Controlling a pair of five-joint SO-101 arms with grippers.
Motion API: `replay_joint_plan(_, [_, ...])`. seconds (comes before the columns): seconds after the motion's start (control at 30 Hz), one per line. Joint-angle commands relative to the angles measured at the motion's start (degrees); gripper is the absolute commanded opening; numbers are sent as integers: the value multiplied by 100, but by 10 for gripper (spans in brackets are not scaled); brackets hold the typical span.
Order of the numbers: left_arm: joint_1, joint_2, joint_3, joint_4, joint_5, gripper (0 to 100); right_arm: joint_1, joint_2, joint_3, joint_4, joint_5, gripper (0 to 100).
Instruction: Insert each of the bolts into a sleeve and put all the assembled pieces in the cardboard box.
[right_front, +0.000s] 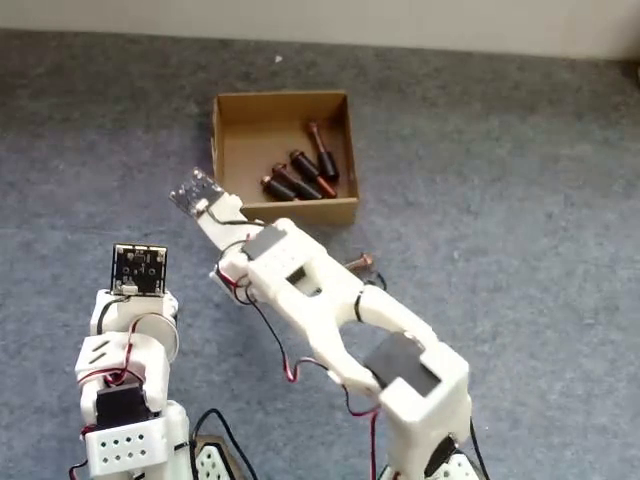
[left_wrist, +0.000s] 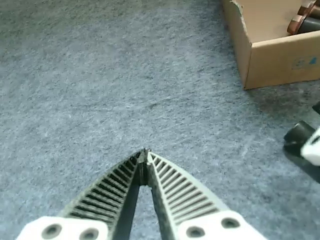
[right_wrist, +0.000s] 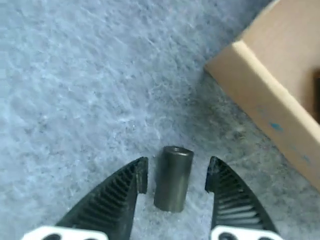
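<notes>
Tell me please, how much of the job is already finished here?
Done: several assembled pieces lie in the cardboard box. In hand: the right arm's jaws stand open on either side of a loose sleeve, not gripping it. Left: one bolt lies on the carpet, to be joined and boxed.

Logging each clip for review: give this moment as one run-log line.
right gripper: open, straddling sleeve | left gripper: shut, over carpet | cardboard box: holds assembled pieces | bolt: loose on carpet
</notes>
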Motion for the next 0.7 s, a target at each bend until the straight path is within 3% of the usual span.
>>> replay_joint_plan(0.0, [-84, -31, -171, -88, -79, 7, 110, 268, -787, 382, -123, 177])
replay_joint_plan(0.47, [-84, -31, -145, -88, -79, 7, 110, 1569, -2387, 2079, -484, 174])
replay_joint_plan(0.67, [-84, -31, -145, -88, -79, 7, 101, 1956, -3081, 2791, -457, 73])
